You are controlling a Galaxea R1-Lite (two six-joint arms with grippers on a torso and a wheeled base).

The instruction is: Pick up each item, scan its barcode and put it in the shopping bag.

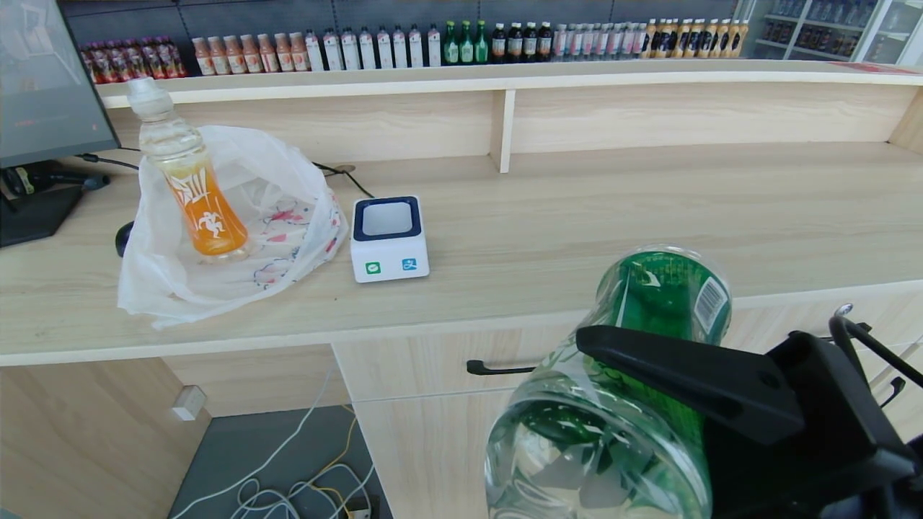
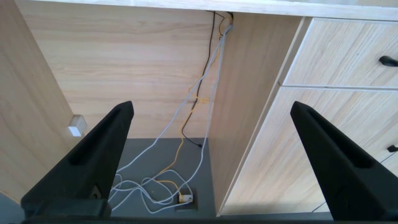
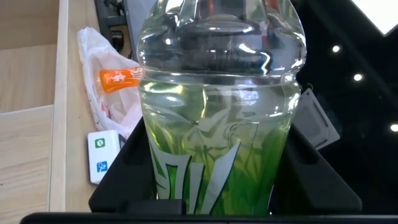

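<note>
While the right tool (image 3: 219, 186) pinches the green bottle (image 1: 652, 288) around its body, high before the bench (image 1: 577, 216) and well apart from the scanner (image 1: 389, 238), the barcode (image 1: 711, 303) seems turned away from the scanner's window. Unturned, the scan may fail. The slick bottle might slip, or topple the upright orange bottle (image 1: 195, 187) in the shopping bag (image 1: 288, 216). The left tool (image 2: 211, 109) hangs spread below the bench.

green btl (image 1: 652, 292), orange btl (image 1: 205, 209), white bag (image 1: 155, 281), white/navy scanner (image 1: 389, 241)
</note>
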